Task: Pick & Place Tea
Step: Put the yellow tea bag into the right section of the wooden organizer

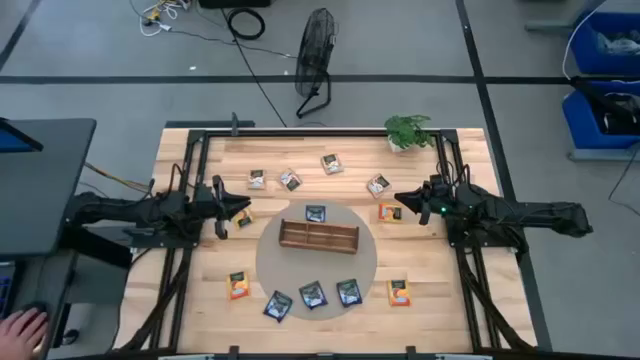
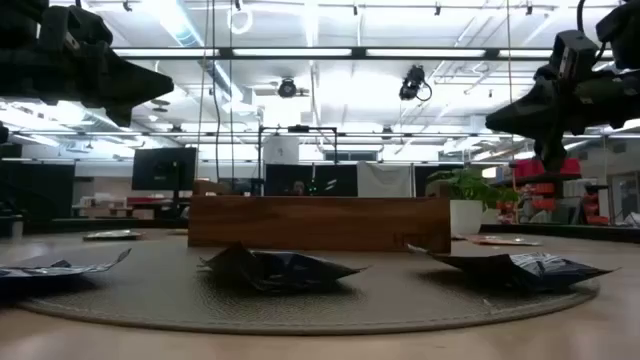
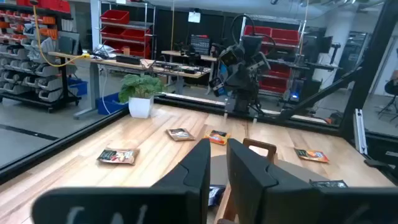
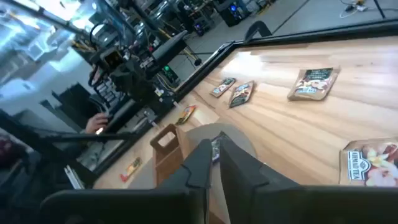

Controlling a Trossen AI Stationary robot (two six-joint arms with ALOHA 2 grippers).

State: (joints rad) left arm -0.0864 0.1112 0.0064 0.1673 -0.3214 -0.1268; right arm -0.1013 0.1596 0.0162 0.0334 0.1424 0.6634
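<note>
Several small tea packets lie flat on the table around a long wooden tray [image 1: 318,236], which stands on a round grey mat [image 1: 268,262]. White-and-brown ones [image 1: 290,180] lie at the far side. Orange ones [image 1: 390,212] [image 1: 238,285] lie at the sides. Dark blue ones [image 1: 312,295] lie on the mat's near part, and one [image 1: 316,213] just behind the tray. My left gripper [image 1: 240,207] hovers left of the tray, next to an orange packet [image 1: 243,218], shut and holding nothing. My right gripper [image 1: 403,203] hovers right of the tray, shut and holding nothing.
A potted plant [image 1: 408,130] stands at the table's far right corner. Black frame rails [image 1: 470,290] run along the left and right sides. A person's hand [image 1: 22,328] shows off the table at the near left. A fan [image 1: 316,50] stands on the floor beyond the table.
</note>
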